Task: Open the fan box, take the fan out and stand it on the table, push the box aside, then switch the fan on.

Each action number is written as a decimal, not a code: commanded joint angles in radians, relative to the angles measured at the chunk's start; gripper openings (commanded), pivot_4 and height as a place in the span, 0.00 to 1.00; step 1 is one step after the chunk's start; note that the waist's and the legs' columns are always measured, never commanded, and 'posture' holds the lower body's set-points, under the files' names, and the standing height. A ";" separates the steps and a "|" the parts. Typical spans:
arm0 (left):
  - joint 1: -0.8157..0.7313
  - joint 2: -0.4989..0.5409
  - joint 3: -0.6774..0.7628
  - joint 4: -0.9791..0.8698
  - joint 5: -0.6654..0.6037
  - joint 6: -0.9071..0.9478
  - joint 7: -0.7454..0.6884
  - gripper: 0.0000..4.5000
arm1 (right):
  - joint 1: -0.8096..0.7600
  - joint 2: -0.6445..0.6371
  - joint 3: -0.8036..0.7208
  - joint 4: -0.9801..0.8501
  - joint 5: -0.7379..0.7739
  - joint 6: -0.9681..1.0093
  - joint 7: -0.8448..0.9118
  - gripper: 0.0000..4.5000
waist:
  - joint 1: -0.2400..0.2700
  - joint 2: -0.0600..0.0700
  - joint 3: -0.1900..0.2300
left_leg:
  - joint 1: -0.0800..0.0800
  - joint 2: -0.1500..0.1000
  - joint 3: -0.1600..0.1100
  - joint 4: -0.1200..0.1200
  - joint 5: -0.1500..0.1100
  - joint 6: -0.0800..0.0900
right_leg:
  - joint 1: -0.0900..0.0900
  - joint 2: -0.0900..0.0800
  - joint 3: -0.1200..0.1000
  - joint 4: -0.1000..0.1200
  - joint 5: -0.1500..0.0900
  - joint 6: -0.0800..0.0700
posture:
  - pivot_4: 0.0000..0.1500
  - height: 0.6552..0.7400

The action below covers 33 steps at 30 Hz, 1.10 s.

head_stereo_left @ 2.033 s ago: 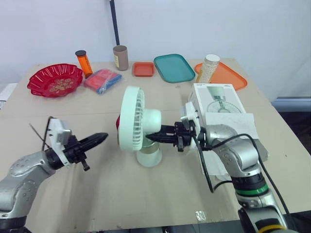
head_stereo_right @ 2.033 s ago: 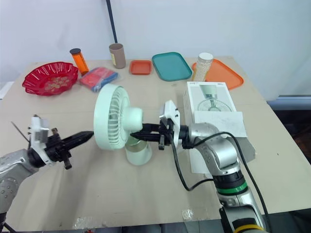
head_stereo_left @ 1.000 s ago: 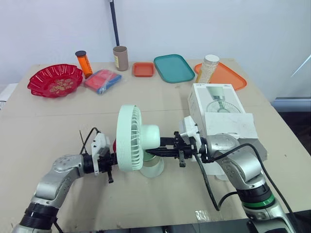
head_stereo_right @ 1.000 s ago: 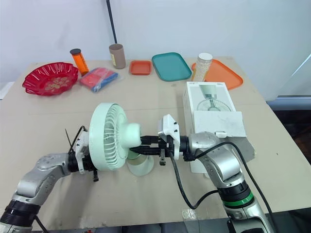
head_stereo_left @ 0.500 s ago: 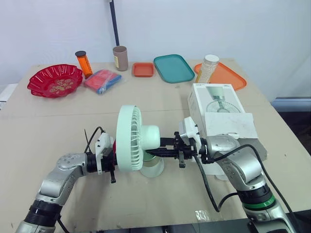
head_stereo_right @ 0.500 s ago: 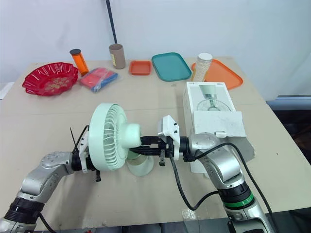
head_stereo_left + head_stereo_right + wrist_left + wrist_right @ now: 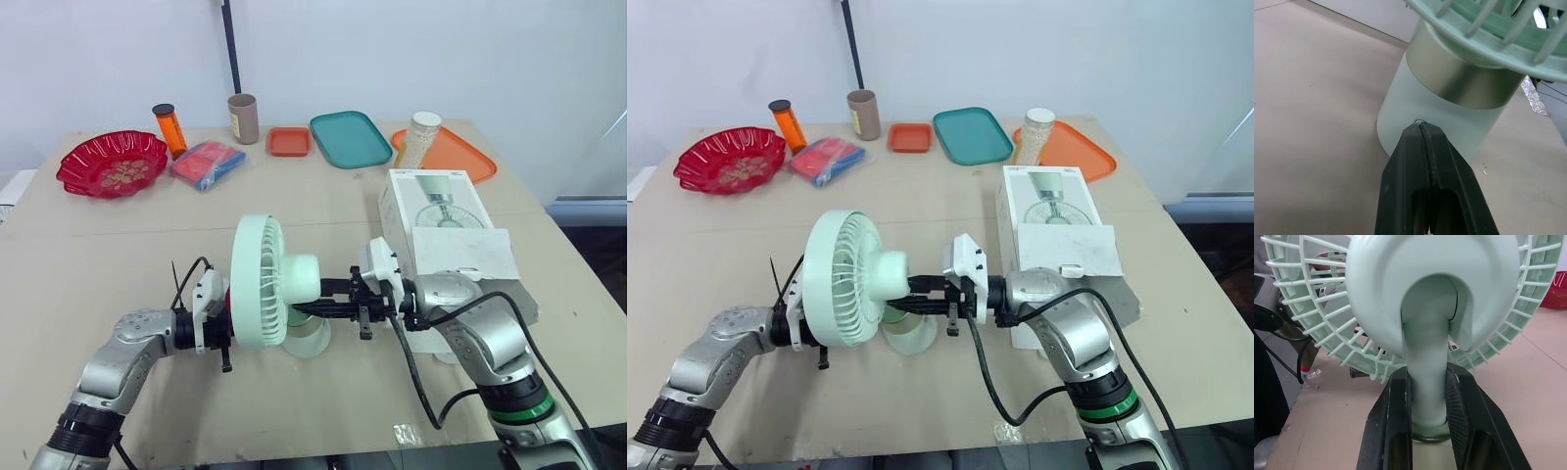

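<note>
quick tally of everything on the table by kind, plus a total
Trays: 3 (small red-orange tray, teal tray, orange tray)
Upright containers: 3 (orange bottle, brown tube, white-capped jar)
Bowls: 1 (red bowl)
Packets: 1 (red and blue packet)
fan: 1
fan box: 1
Total: 10

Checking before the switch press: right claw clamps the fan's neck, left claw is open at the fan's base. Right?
No. The left claw is shut, tips together at the fan's base; the left wrist view shows it. The right claw does clamp the fan's neck.
</note>
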 commanded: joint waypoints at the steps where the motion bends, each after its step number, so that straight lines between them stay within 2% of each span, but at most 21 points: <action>1: -0.022 -0.008 -0.026 -0.021 -0.005 0.005 -0.021 0.01 | 0.006 -0.001 0.017 -0.027 -0.004 -0.008 -0.001 0.10 | 0.000 0.000 0.000 | 0.000 0.000 0.000 0.000 0.000 0.000 | 0.000 0.000 0.000 0.000 0.000 0.000 | 1.00 1.00; 33: -0.010 -0.005 -0.026 -0.056 0.005 0.018 -0.018 0.01 | 0.004 0.011 0.030 -0.031 0.002 -0.003 -0.010 0.10 | 0.001 0.000 0.000 | 0.005 0.000 -0.002 0.000 0.000 0.001 | 0.006 0.000 0.000 -0.001 -0.001 0.001 | 1.00 1.00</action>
